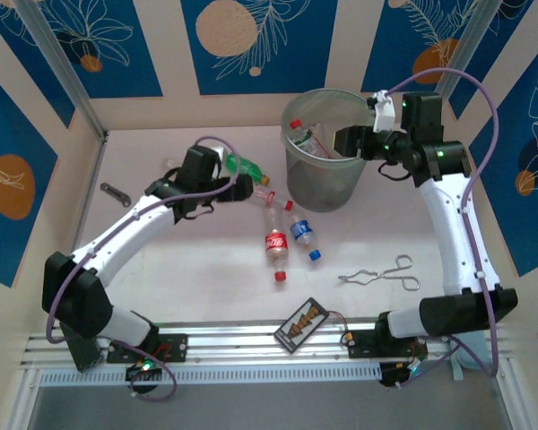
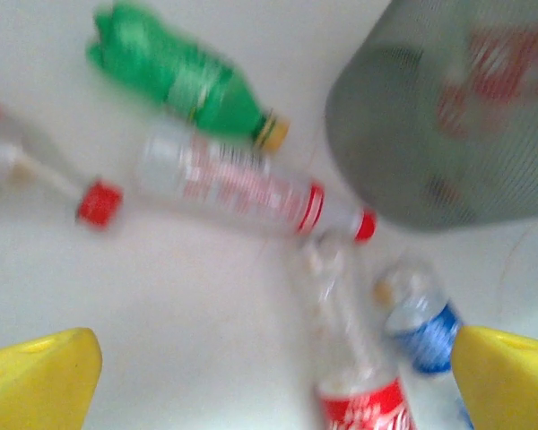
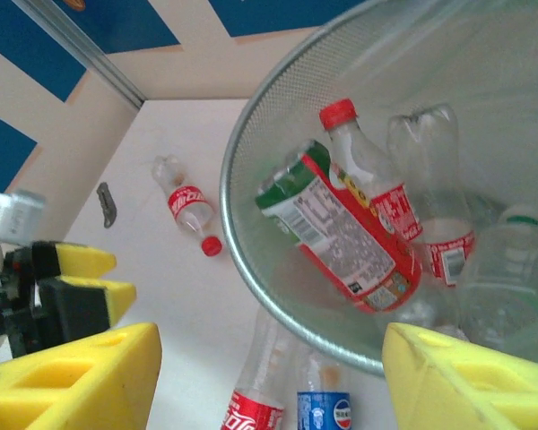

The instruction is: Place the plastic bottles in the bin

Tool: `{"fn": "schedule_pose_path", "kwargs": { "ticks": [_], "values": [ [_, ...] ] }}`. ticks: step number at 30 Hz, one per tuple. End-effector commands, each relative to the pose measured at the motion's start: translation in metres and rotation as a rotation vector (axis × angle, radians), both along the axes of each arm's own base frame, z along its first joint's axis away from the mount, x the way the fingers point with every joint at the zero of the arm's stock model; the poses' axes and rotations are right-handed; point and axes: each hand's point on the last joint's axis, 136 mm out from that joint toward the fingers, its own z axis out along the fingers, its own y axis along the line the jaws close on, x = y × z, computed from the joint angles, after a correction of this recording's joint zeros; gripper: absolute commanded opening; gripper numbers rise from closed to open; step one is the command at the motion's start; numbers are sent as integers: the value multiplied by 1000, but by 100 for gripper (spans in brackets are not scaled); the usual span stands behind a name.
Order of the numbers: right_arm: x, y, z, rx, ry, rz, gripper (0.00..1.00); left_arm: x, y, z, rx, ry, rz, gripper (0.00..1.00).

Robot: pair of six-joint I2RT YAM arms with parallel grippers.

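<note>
Plastic bottles (image 1: 276,244): several loose on desk (image 1: 206,269), 7 o'clock of bin (image 1: 327,184); others inside. Left jaws wide open, empty, nearer. Clear red-capped bottle (image 2: 242,193) at their 12, axis 10-to-4. Right jaws parted, empty, over bin.

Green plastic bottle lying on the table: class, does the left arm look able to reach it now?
Probably yes: the open left gripper hovers near the green plastic bottle, nothing lying over it.

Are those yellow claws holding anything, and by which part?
Nothing is held. The left gripper is open above loose bottles; the right gripper is open over the bin.
</note>
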Motion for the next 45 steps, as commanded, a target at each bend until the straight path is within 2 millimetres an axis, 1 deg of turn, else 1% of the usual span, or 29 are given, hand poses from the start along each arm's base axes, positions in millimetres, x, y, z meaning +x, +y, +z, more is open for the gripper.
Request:
{"fn": "schedule_pose_path", "kwargs": {
  "ticks": [1,3,5,6,8,10,12,14,17,19,24,29,34,40,42,44,45],
  "values": [
    [-2,-13,-13,-43,11,-71,68,-45,-15,-27,66,135,-37,100],
    [3,-21,-15,-46,-4,-119,74,-64,-35,-48,13,204,-60,100],
    [9,-22,-11,-21,-19,-142,76,-77,-53,-70,-32,254,-79,100],
    [12,-21,-10,-8,-23,-143,76,-81,-58,-81,-36,273,-82,100],
    [16,-18,-8,14,-27,-137,79,-83,-70,-95,-43,286,-89,100],
    [19,-15,-8,18,-23,-129,83,-84,-84,-103,-57,286,-105,100],
    [20,-15,-11,7,-13,-126,85,-86,-97,-111,-70,309,-126,100],
    [20,-17,-15,-14,-6,-136,87,-90,-106,-124,-68,339,-140,100],
    [17,-22,-20,-38,0,-151,89,-92,-108,-141,-42,373,-134,100],
    [16,-24,-23,-44,3,-153,89,-91,-108,-148,-27,378,-123,100],
    [19,-22,-25,-40,7,-147,89,-91,-105,-156,26,392,-116,98],
    [28,-19,-32,-17,15,-143,88,-94,-96,-171,77,415,-92,90],
    [33,-13,-32,2,21,-127,88,-91,-97,-170,77,406,-87,80],
    [32,-9,-32,7,28,-119,88,-93,-96,-170,80,405,-92,69],
    [31,-8,-32,7,26,-115,88,-92,-95,-168,81,398,-91,68],
    [31,-6,-30,10,23,-112,88,-91,-93,-165,82,386,-88,62],
    [30,-5,-30,11,20,-110,88,-90,-93,-163,77,376,-86,61]
  ]
}}
